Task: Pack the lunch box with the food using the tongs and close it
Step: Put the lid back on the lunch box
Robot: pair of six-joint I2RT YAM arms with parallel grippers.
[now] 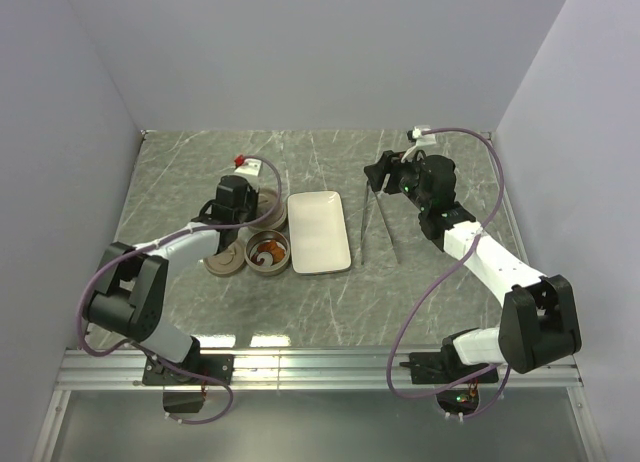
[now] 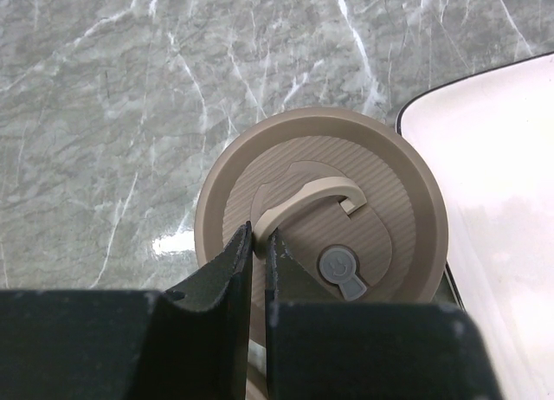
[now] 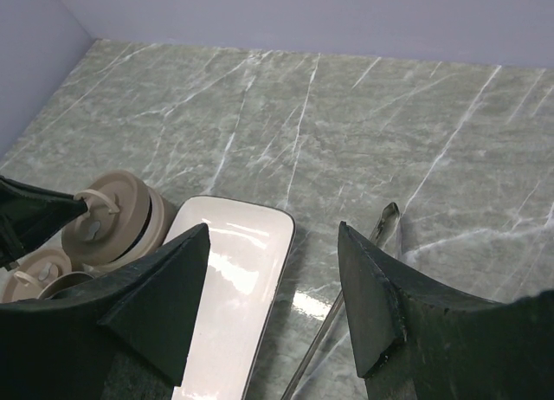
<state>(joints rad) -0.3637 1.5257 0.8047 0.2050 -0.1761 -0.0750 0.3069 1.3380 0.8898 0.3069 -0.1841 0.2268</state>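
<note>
Left hand (image 2: 260, 241) clamps one of two lids (image 2: 381, 183); right hand (image 3: 273, 230) gapes above one tongs (image 3: 327, 324); two tins (image 1: 250, 254), one tray (image 1: 320, 232).

Robot lab cell, plain walls (image 1: 300, 42), marbled tabletop (image 1: 330, 307) (aluminium rail (image 1: 320, 367), cabled arms (image 1: 497, 265))

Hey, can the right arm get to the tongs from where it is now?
Probably yes: the right fingers stand open high above the tongs, which lie bare on the table beside the white tray.

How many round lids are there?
2. One lid sits at the far tin, its handle pinched by the left fingers. The other lid lies flat on the table, left of the open tin.
</note>
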